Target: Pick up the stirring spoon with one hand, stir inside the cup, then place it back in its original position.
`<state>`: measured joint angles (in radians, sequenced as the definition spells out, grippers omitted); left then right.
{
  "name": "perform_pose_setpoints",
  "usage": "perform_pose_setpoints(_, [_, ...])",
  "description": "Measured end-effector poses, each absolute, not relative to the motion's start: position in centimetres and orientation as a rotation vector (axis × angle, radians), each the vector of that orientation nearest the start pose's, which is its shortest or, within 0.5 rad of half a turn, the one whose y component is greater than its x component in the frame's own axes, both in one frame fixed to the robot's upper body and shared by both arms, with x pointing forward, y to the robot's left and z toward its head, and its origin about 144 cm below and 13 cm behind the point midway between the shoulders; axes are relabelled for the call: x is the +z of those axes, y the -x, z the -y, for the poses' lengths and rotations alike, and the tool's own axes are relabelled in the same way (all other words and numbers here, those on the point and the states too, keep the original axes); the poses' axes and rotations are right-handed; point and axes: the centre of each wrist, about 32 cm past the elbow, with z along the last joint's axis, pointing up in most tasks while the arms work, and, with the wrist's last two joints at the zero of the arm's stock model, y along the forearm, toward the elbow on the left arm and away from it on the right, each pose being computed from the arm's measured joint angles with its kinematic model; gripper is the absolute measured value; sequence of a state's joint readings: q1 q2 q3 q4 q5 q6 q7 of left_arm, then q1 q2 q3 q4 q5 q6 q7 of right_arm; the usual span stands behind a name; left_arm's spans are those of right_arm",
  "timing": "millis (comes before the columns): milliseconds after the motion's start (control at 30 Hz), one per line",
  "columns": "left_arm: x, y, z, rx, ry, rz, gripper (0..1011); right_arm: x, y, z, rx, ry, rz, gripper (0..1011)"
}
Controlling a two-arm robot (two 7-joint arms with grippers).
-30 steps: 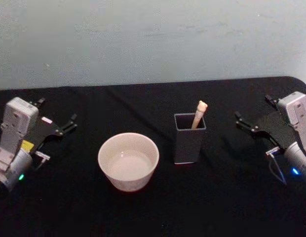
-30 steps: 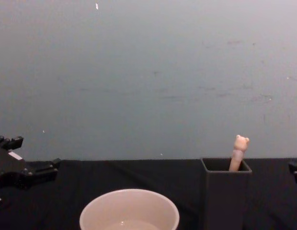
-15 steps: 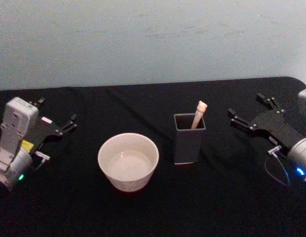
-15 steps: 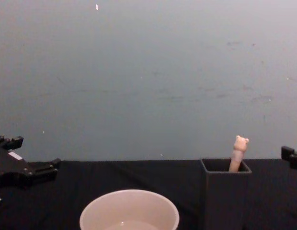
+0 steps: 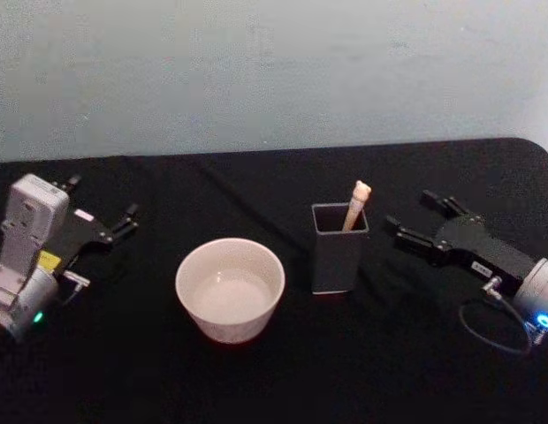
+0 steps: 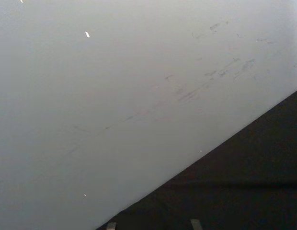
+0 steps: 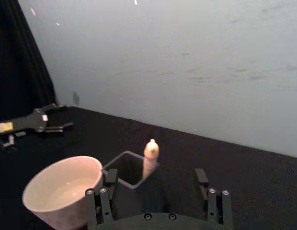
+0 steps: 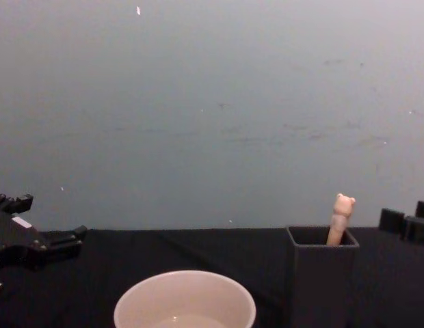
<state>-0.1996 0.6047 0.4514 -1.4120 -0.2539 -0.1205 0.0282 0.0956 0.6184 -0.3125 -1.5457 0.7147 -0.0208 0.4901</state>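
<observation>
The stirring spoon (image 5: 357, 201) stands in the tall dark grey square-mouthed holder (image 5: 338, 249) at table centre, its peach bear-topped handle (image 8: 340, 217) leaning out of the mouth; its bowl is hidden inside. The cream cup (image 5: 230, 287) sits left of the holder. My right gripper (image 5: 414, 221) is open, level with the holder's top and a short way to its right, pointing at it. From the right wrist camera, the spoon (image 7: 150, 158) and holder (image 7: 130, 178) lie ahead between the fingers (image 7: 202, 178), with the cup (image 7: 62, 190) beside them. My left gripper (image 5: 124, 218) rests open at the far left.
A black cloth (image 5: 274, 371) covers the table, which ends at a pale wall (image 5: 274, 71) behind. The right arm's cable (image 5: 490, 331) loops over the cloth at the right.
My right gripper has swung in from the far right toward the holder, rising a little and pointing at it. The left arm, cup and spoon have stayed still.
</observation>
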Motion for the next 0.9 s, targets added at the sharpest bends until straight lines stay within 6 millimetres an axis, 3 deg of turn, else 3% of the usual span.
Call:
perform_pose_setpoints(567, [114.0, -48.9, -31.0, 1.248, -0.304, 0.285, 1001, 115.2, -51.6, 30.0, -0.783, -0.054, -0.156, 1003])
perform_pose_setpoints(900, [114.0, -48.9, -31.0, 1.248, -0.304, 0.285, 1001, 114.9, -53.2, 29.2, -0.764, -0.044, -0.145, 1002])
